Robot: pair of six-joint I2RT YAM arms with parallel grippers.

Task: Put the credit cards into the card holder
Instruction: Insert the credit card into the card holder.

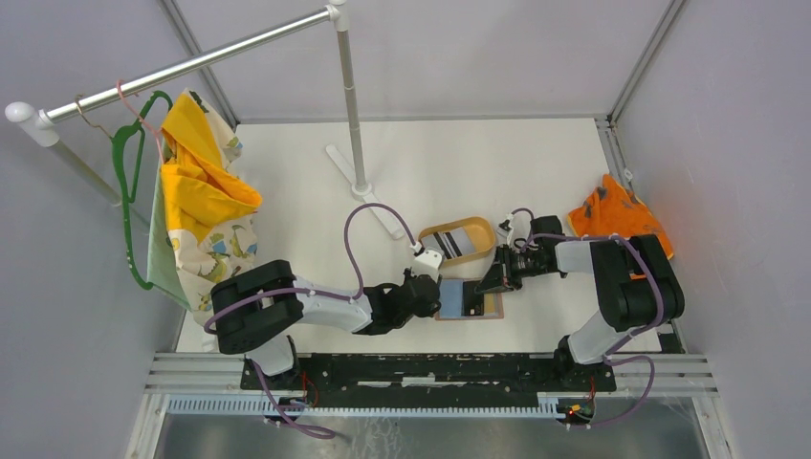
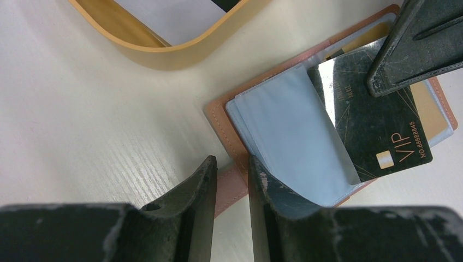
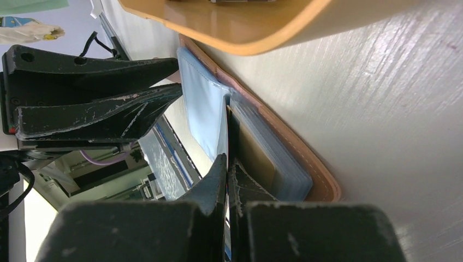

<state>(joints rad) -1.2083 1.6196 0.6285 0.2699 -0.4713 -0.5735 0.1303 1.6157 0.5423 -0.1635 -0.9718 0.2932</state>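
Observation:
The reddish-brown card holder lies open on the table in front of the tan tray. My left gripper is shut on its left edge; the leather tab sits between the fingers. My right gripper is shut on a black VIP card, whose left part lies over a pale blue sleeve. In the right wrist view the card runs edge-on from the shut gripper. A gold card lies in the right half of the holder. A white striped card lies in the tray.
The tan oval tray stands just behind the holder, also in the left wrist view. A clothes rail stand rises at centre back. A hanger with yellow cloth hangs at left. An orange cloth lies at right.

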